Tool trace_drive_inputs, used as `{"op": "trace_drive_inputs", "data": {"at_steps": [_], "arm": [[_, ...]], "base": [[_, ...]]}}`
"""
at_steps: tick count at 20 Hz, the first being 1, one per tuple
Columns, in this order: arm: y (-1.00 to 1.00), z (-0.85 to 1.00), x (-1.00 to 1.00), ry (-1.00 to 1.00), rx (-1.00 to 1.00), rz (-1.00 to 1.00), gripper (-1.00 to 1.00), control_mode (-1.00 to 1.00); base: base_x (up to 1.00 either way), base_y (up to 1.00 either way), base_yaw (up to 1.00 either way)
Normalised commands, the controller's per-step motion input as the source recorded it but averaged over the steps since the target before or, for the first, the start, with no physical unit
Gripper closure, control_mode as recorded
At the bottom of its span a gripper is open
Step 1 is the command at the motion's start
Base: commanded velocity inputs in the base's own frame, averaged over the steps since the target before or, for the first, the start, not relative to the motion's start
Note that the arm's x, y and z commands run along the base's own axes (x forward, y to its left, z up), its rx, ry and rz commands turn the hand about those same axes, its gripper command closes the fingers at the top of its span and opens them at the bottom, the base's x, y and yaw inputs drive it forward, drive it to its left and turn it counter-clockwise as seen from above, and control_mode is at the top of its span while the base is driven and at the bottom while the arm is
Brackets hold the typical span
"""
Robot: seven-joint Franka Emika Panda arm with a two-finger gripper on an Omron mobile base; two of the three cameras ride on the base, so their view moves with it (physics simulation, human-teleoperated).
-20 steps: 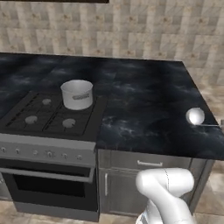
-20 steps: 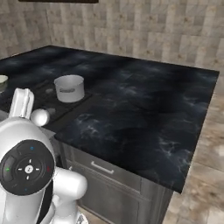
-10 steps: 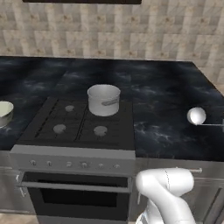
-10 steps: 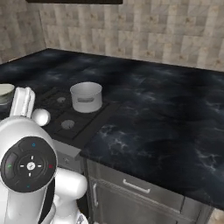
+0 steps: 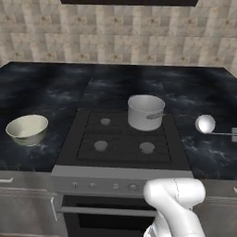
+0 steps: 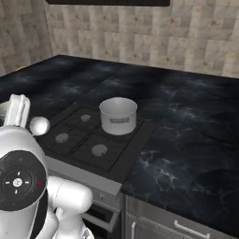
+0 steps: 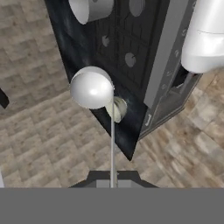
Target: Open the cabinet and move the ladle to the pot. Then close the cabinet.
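My gripper (image 7: 113, 180) is shut on the thin handle of the silver ladle (image 7: 92, 87), whose round bowl points away from the hand. In the left base view the ladle (image 5: 205, 124) hangs in the air right of the steel pot (image 5: 146, 112), apart from it. The pot (image 6: 118, 115) stands on the stove's back right burner, and the ladle's bowl (image 6: 39, 125) shows to its left, beside my hand. The pot (image 7: 90, 8) sits at the top of the hand view. A dark strip of the cabinet (image 5: 129, 2) lines the top edge; its doors are out of view.
A cream bowl (image 5: 27, 129) rests on the black marble counter (image 5: 46, 88) left of the stove (image 5: 122, 143). The oven front and grey base cabinets lie below the counter edge. A tiled wall backs the counter.
The whole picture has shifted: the base has driven left along the counter, so the stove and pot now sit mid-view and the cream bowl has come in. The ladle stays held.
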Motion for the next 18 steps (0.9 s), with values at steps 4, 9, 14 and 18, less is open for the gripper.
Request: {"op": "trace_drive_inputs", "data": {"at_steps": [4,9,14,18], "arm": [[0.0,0.0,0.0,0.0,0.0,0.0,1.0,1.0],[0.0,0.0,0.0,0.0,0.0,0.0,1.0,1.0],[0.0,0.0,0.0,0.0,0.0,0.0,1.0,1.0],[0.0,0.0,0.0,0.0,0.0,0.0,1.0,1.0]], "base": [[0.74,-0.38,0.0],[0.61,-0.44,-0.15],[0.62,-0.02,-0.34],[0.52,0.0,-0.45]]}}
